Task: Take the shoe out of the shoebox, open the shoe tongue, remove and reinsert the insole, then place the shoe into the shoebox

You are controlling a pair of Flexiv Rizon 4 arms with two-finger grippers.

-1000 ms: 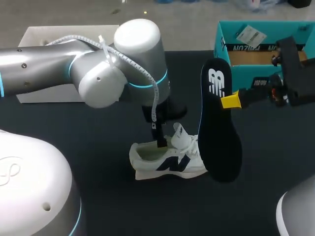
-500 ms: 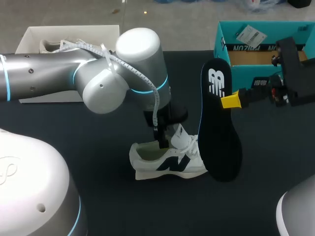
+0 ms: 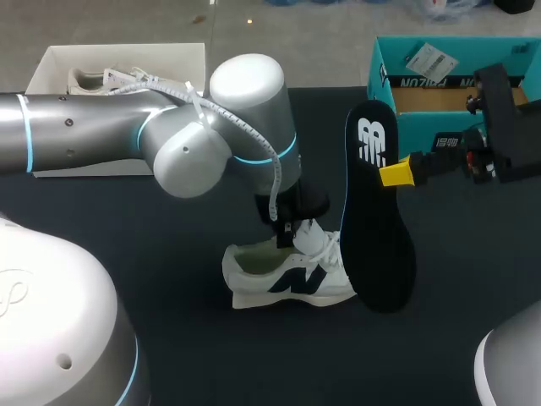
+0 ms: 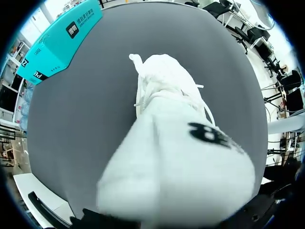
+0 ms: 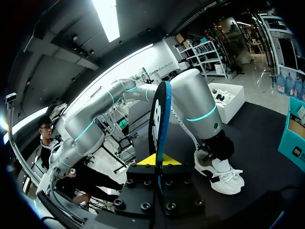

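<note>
A white shoe (image 3: 287, 275) with a navy logo lies on its sole on the dark table (image 3: 169, 220), toe to the right. My left gripper (image 3: 292, 230) hangs straight down onto its tongue (image 4: 190, 162), which fills the left wrist view right in front of the camera; the toe (image 4: 164, 76) lies beyond. My right gripper (image 3: 393, 174) is shut on the black insole (image 3: 376, 220), holding it on edge just right of the shoe. In the right wrist view the insole (image 5: 158, 119) stands between the yellow tips (image 5: 156, 161), with the shoe (image 5: 221, 179) under my left arm (image 5: 195, 109).
The open teal shoebox (image 3: 385, 80) stands at the back right, behind my right arm. A white box (image 3: 51, 63) with another white shoe in it sits at the back left, partly hidden by my left arm.
My left arm has shifted right and down, bringing its gripper onto the shoe's tongue. The right arm and the insole have stayed put.
</note>
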